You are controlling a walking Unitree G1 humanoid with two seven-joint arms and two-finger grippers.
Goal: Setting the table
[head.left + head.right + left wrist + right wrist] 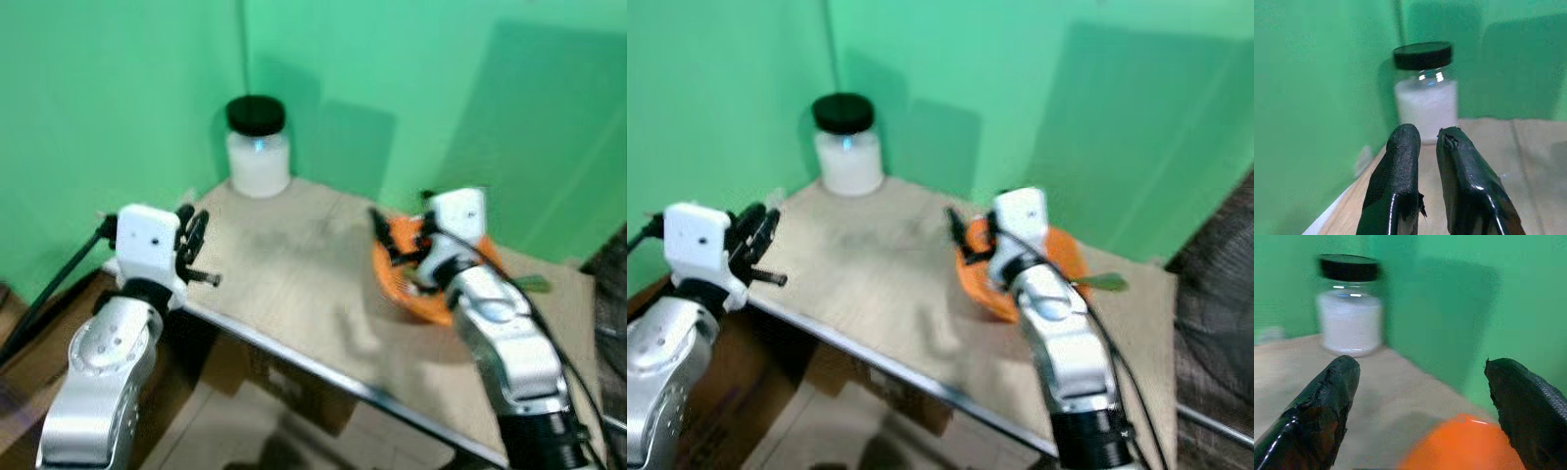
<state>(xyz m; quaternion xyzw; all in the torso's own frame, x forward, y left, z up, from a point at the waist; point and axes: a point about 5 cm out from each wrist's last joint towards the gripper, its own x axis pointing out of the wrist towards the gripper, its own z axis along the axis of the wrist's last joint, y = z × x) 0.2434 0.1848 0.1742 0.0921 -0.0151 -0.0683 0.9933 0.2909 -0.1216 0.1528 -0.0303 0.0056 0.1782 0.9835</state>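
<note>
Your left jaws are nearly closed with nothing between them: the left gripper [1425, 139] shows its two black fingers [1396, 176] almost touching, with a thin gap. That gripper sits at the left corner of the tabletop [294, 284], well above its edge, and points toward the back corner where the green walls [118, 98] meet.

Ahead of it, you can see a clear jar [258, 147] with a black lid [256, 114] and white contents, standing upright on the tabletop at the back, close to the wall corner and well apart from both grippers.

Moving right across the bare tan surface, your right gripper [1422, 377] has its jaws spread wide and empty. It hovers over the near left rim of the orange bowl [411, 284], which rests on the right part of the tabletop. No finger touches the rim, though the picture is blurred there.

Just beyond the bowl, on the far right, a small green thing [1107, 282] lies on the tabletop, too blurred to identify
</note>
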